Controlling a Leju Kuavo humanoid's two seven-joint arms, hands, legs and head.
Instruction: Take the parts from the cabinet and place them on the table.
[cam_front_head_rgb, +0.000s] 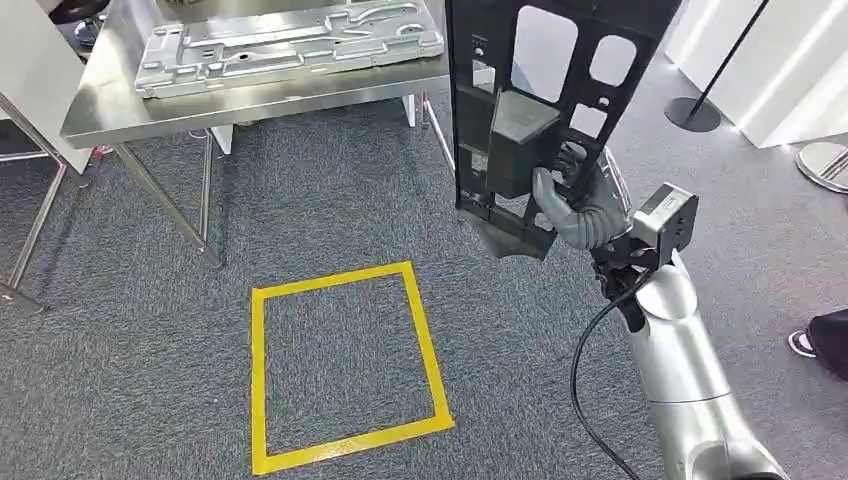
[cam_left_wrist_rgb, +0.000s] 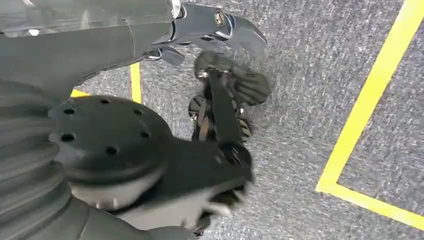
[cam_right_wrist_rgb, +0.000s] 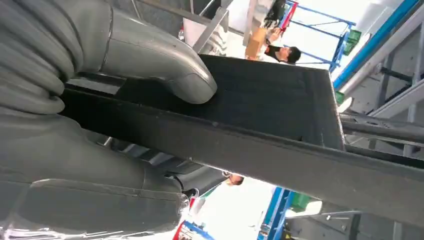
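Black plastic frame part with big cut-out holes (cam_front_head_rgb: 545, 110) hangs upright on the right side, off the floor, held by the robot's right hand (cam_front_head_rgb: 572, 205). The grey fingers wrap around the part's edge beside a boxy lump, and the thumb (cam_right_wrist_rgb: 165, 65) presses flat on its dark face, likely so it cannot slip. The shiny steel table (cam_front_head_rgb: 250, 100) stands far off to the left, with a flat silver metal plate (cam_front_head_rgb: 290, 45) already on it. A yellow tape square (cam_front_head_rgb: 345, 365) marks the grey carpet nearby. The left hand (cam_left_wrist_rgb: 220, 110) hangs over the floor, wide open.
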